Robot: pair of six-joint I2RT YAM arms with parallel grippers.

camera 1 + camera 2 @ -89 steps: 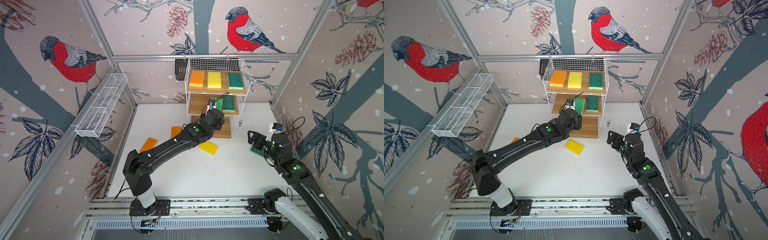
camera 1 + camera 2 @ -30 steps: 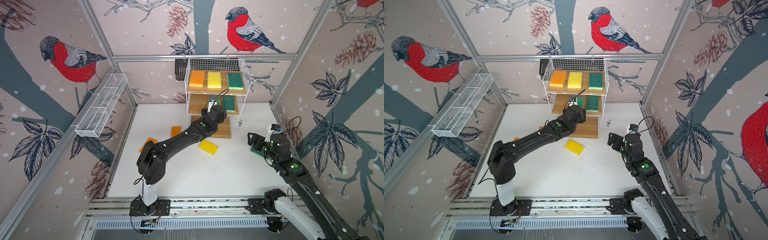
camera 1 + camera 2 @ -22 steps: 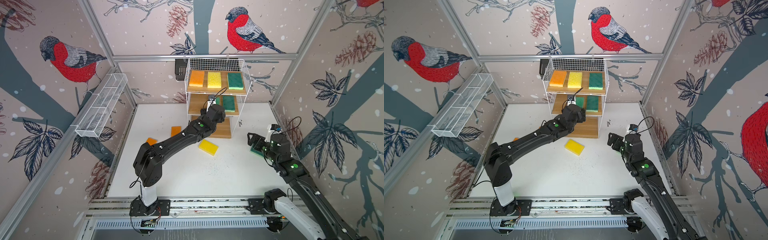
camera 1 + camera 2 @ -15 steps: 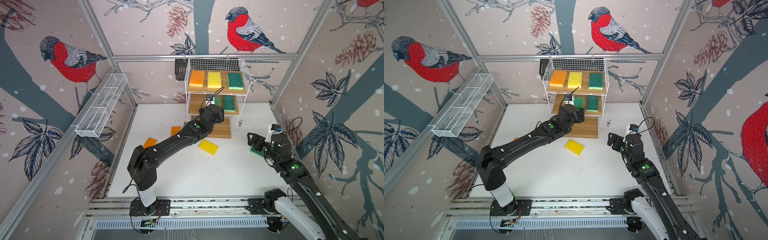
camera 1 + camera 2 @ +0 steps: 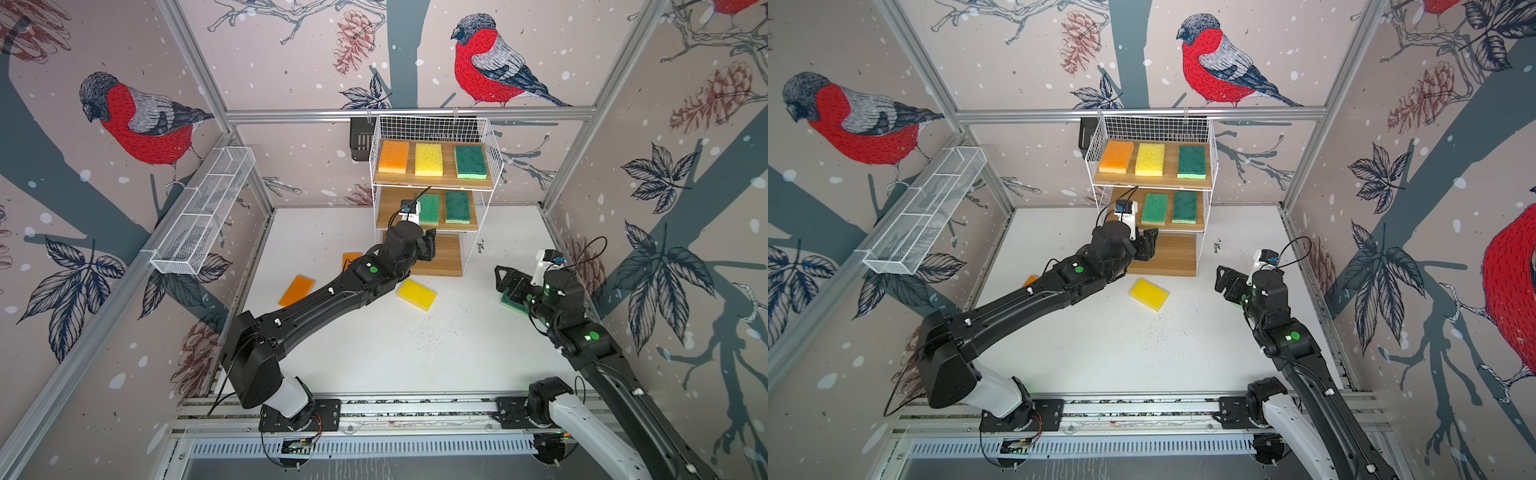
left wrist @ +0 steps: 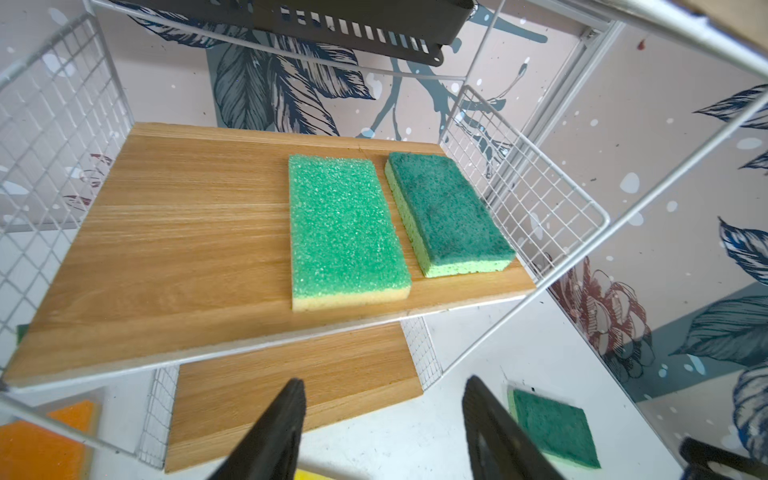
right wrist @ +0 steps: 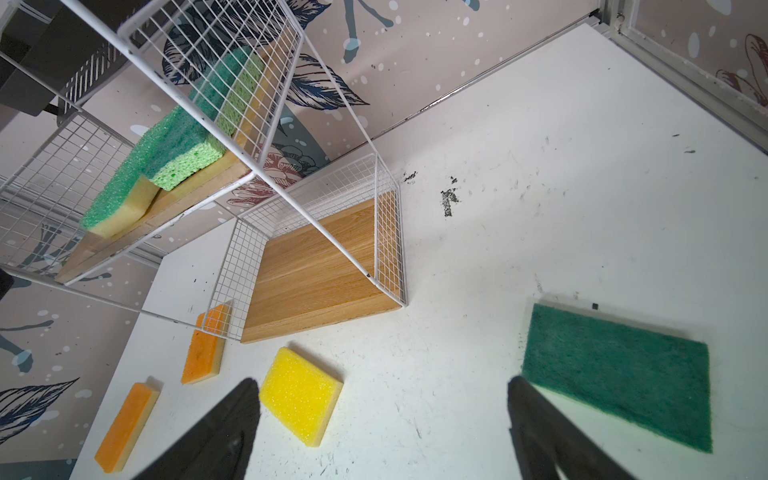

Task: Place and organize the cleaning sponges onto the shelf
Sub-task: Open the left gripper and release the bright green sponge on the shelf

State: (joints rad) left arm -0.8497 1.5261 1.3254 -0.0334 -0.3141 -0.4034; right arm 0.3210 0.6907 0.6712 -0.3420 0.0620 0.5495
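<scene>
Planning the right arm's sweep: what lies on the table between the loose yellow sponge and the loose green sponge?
Nothing: the right wrist view shows only bare, scuffed table between the yellow sponge and the green sponge.

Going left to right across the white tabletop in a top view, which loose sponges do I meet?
leftmost orange sponge → second orange sponge, partly covered → yellow sponge → green sponge, only its edge showing
</scene>
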